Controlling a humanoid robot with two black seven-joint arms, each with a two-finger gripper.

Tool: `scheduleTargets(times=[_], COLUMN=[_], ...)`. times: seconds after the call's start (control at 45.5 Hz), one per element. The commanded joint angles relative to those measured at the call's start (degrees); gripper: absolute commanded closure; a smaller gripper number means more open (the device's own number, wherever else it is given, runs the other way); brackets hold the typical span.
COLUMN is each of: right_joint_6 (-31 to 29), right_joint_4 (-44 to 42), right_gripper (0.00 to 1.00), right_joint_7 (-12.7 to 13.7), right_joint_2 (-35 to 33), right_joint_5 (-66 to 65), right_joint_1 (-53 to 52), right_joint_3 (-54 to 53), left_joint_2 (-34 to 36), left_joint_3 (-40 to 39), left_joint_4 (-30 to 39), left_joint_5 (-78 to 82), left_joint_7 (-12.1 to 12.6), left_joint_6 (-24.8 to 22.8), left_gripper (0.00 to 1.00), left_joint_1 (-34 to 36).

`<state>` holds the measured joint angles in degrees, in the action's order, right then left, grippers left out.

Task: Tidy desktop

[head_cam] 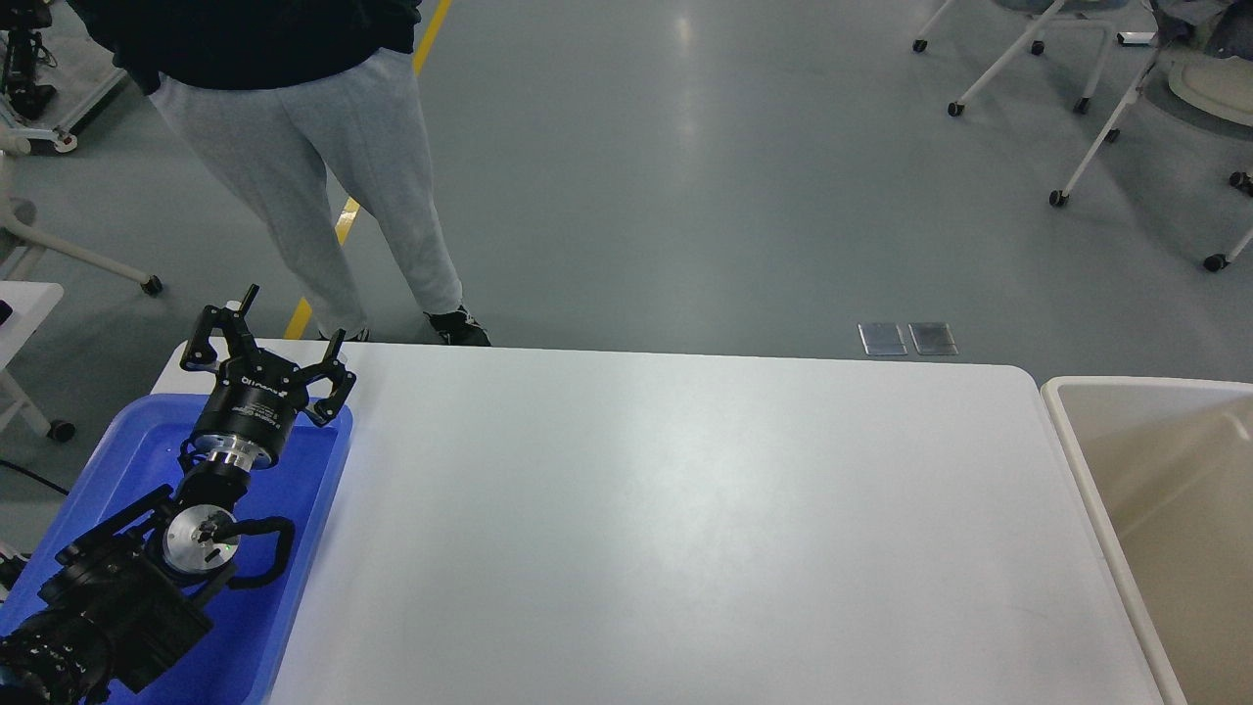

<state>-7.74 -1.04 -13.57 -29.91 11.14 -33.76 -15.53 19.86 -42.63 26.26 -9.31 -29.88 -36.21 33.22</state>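
The left arm is seen entering from the lower left corner, its thick black links lying over the blue plastic tray [313,509] that sits on the left end of the desktop [685,519]. At the far end of the arm, the left gripper [291,318] is held above the tray's far edge, with its two black fingers spread apart and nothing seen between them. The right gripper is not shown in this view. The white desktop, with its rounded far corners, is spread across the middle of the view, from the tray to the beige bin [1062,431], which stands against the right edge. Beyond the far left edge of the desktop, a person [313,157] in grey trousers and black shoes is seen standing on the grey floor [705,176]. White chair legs on castors [1087,147] are visible at the far right.
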Motion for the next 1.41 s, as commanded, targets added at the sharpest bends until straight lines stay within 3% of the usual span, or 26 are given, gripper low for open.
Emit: scheduleTargets(times=[0.0, 0.373, 0.439, 0.483, 0.549, 0.637, 1.383], right_joint_6=[3.0, 3.3, 3.3, 3.2, 3.2, 3.0, 2.4], right_joint_4=[-1.4, -1.4, -1.4, -1.4, -1.4, -1.4, -1.2], right_gripper=[1.00, 1.00, 0.53, 0.41, 0.11, 0.04, 0.01], right_joint_7=[-0.1, 0.1, 0.3, 0.7, 1.2, 1.2, 0.6], right_joint_2=[4.2, 3.9, 4.0, 4.0, 4.0, 3.9, 3.0], right_joint_5=[0.2, 0.3, 0.3, 0.2, 0.1, 0.1, 0.3], right_joint_1=[1.4, 1.1, 0.9, 0.7, 0.6, 0.6, -1.0], right_joint_3=[-0.8, -0.8, -0.8, -0.7, -0.6, -0.6, -1.7], left_joint_2=[0.0, 0.0, 0.0, 0.0, 0.0, 0.0, 0.0], left_joint_3=[0.0, 0.0, 0.0, 0.0, 0.0, 0.0, 0.0], left_joint_4=[0.0, 0.0, 0.0, 0.0, 0.0, 0.0, -0.1], left_joint_5=[0.0, 0.0, 0.0, 0.0, 0.0, 0.0, 0.0], left_joint_7=[0.0, 0.0, 0.0, 0.0, 0.0, 0.0, 0.0], left_joint_6=[0.0, 0.0, 0.0, 0.0, 0.0, 0.0, 0.0], left_gripper=[0.00, 0.00, 0.00, 0.00, 0.00, 0.00, 0.00], left_joint_1=[0.0, 0.0, 0.0, 0.0, 0.0, 0.0, 0.0])
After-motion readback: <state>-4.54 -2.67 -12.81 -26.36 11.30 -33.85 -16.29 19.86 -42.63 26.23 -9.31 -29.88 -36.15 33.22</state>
